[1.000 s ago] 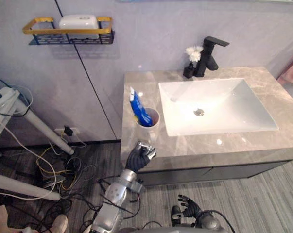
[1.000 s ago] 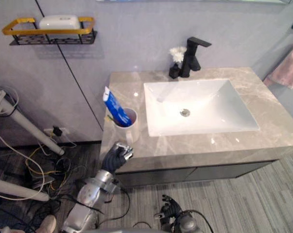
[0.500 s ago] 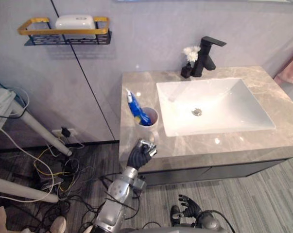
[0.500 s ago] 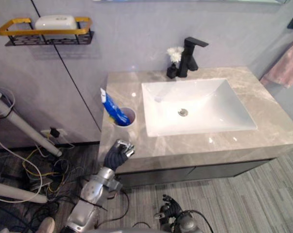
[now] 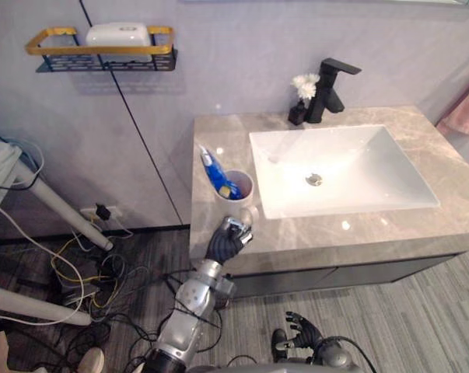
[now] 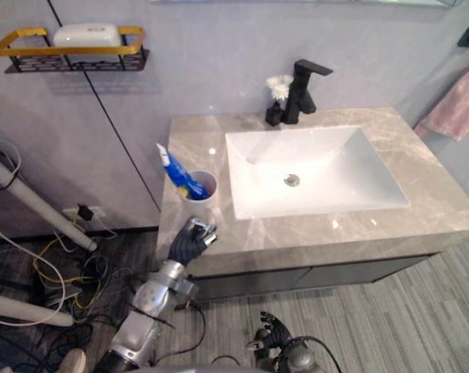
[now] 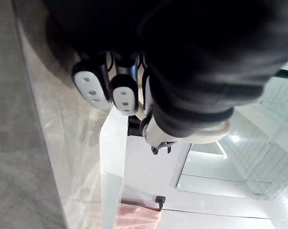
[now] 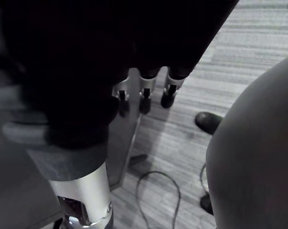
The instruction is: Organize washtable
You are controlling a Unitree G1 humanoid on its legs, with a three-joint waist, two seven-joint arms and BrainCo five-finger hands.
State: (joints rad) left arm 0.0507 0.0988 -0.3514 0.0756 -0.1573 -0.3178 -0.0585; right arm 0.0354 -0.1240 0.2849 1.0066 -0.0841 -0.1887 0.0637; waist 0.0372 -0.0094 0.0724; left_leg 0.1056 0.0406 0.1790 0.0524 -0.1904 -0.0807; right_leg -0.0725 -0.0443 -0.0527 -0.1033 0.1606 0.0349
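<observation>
A white cup [image 5: 236, 193] stands on the grey marble washtable [image 5: 218, 140] left of the sink, and a blue toothpaste tube [image 5: 215, 172] leans out of it to the left. My left hand [image 5: 228, 239] is at the table's front edge just before the cup, fingers [image 7: 91, 90] curled, their tips close to the cup's handle; I cannot tell if they touch it. Part of the cup's white rim [image 7: 215, 130] shows past the hand in the left wrist view. Low over the floor hangs my right hand [image 5: 304, 334], idle, its fingers [image 8: 144, 102] relaxed.
A white sink [image 5: 339, 167] fills the table's middle, with a black tap [image 5: 331, 89] and a small black vase of white flowers [image 5: 302, 97] behind it. A gold-rimmed wall shelf [image 5: 102, 58] holds a white box [image 5: 119, 35]. Pink towel [image 5: 467, 116] at right; white stand legs [image 5: 55, 202] at left.
My left hand has moved a little at the table's edge, to just before the cup's handle. The tube in the cup now leans lower to the left. The camera has shifted a little.
</observation>
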